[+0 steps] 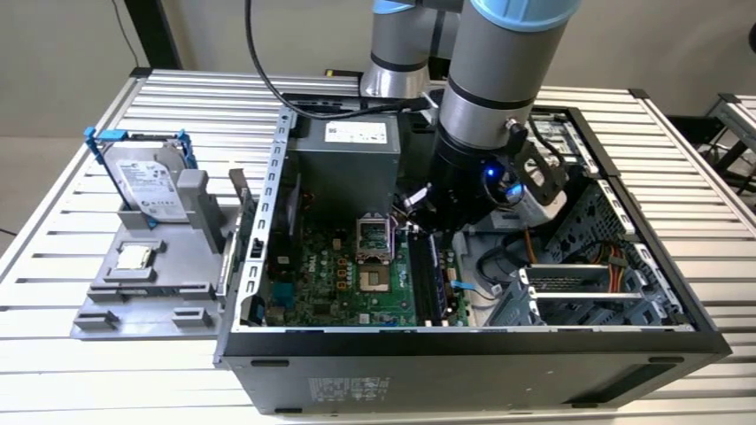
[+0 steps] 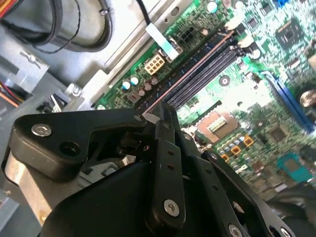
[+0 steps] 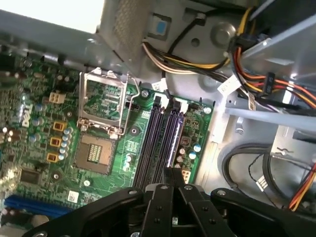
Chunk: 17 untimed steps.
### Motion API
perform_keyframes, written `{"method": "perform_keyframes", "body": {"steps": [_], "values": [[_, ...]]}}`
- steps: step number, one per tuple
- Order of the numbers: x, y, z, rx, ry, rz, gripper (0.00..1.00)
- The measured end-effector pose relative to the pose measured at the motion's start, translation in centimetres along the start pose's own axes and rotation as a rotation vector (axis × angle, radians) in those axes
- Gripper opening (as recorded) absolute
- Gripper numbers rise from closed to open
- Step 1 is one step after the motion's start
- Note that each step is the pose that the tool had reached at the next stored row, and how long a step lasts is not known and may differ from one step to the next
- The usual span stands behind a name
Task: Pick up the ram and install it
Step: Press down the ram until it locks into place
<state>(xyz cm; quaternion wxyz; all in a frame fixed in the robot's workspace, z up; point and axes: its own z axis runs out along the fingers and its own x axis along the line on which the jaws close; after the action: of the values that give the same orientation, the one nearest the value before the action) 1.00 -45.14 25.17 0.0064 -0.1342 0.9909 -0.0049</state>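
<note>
Gripper (image 1: 428, 232) lowered inside the open computer case (image 1: 473, 341), directly above the memory slots (image 3: 163, 143) beside the empty processor socket (image 3: 96, 155); fingers (image 2: 165, 148) drawn together on a thin edge that is probably the ram (image 2: 154, 117), though little of it is visible. Slots and the held edge appear to share one long axis in both wrist views; whether the stick has entered a slot cannot be told.

A slatted metal table (image 1: 71, 372) stands before a plain pale wall (image 1: 59, 53).
</note>
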Motion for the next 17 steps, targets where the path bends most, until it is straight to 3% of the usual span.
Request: {"method": "perform_keyframes", "body": {"steps": [7,17], "values": [[0.01,0.00,0.00,-0.0034,-0.0019,-0.111,0.00],[0.00,0.00,0.00,-0.0045,-0.0028,-0.185,0.00]]}}
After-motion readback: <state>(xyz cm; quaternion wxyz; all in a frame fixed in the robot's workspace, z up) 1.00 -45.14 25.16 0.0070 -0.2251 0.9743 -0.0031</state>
